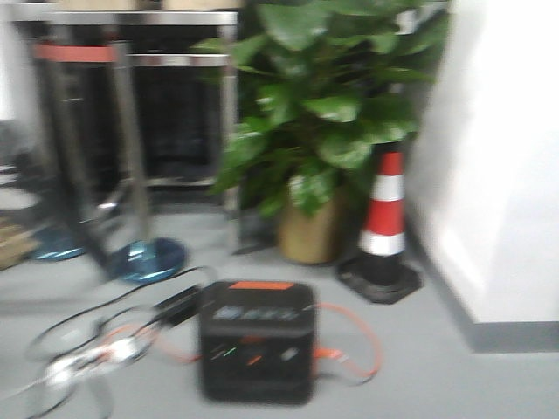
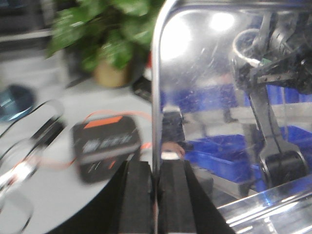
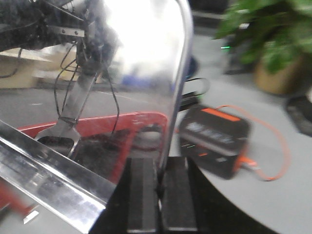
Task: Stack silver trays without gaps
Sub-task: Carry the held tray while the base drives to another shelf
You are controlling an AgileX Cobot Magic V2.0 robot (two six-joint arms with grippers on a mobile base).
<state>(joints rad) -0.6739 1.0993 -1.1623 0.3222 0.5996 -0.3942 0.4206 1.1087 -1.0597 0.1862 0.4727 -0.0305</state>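
One silver tray (image 2: 219,87) fills the right half of the left wrist view, its shiny scratched bottom facing the camera. It mirrors blue bins and an arm. My left gripper (image 2: 156,168) is shut on its left rim. The same tray (image 3: 131,73) fills the left of the right wrist view, and my right gripper (image 3: 159,163) is shut on its right rim. The rim runs straight up from between each pair of black pads. No tray or gripper shows in the front view. No second tray is in view.
The long steel band is the tray's own near rim, seen in both wrist views (image 2: 265,209). On the grey floor ahead stand a black power box (image 1: 258,340) with orange cables, a potted plant (image 1: 323,113), a traffic cone (image 1: 384,218) and a steel rack (image 1: 131,105). A white wall (image 1: 498,157) is on the right.
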